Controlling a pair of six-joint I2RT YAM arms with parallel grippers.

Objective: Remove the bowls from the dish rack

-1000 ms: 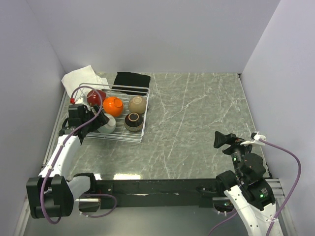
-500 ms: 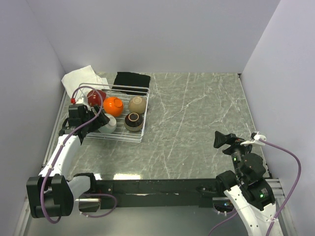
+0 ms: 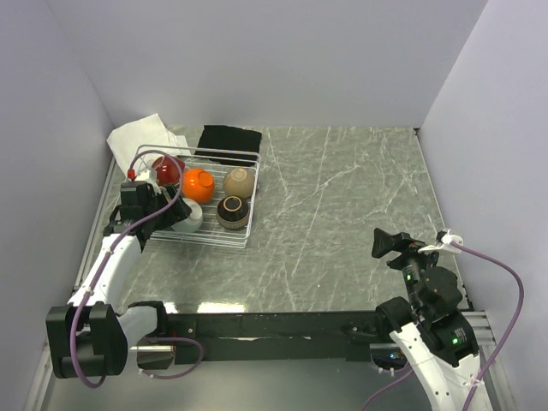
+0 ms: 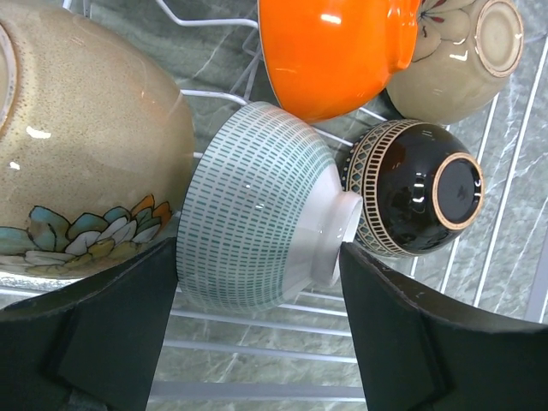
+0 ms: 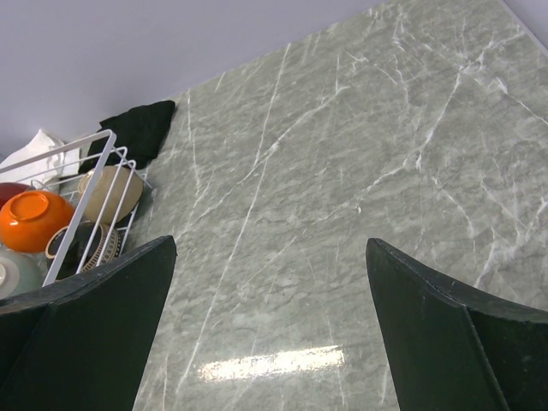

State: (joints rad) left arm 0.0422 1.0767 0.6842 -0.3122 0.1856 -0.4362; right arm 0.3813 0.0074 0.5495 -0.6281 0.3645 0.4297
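Looking down: one marble bench (image 3: 342, 214), and one white dish rack (image 3: 214, 242) at its far-left corner, long side running left to right. Six bowls inside, counted across the views: dark red bowl (image 3: 168, 167), orange bowl (image 3: 197, 182), beige bowl (image 3: 240, 181), dark brown bowl (image 3: 233, 211), tan bowl (image 4: 77, 154) and pale teal bowl (image 4: 257, 214). The teal one lies on its side, foot towards the dark brown bowl, axis running finger to finger. The left pincer (image 4: 257, 257) brackets it, rim and foot. Clamped or just touching, I cannot tell. The right pincer (image 5: 270, 325) gapes wide above the bench, well apart from the rack.
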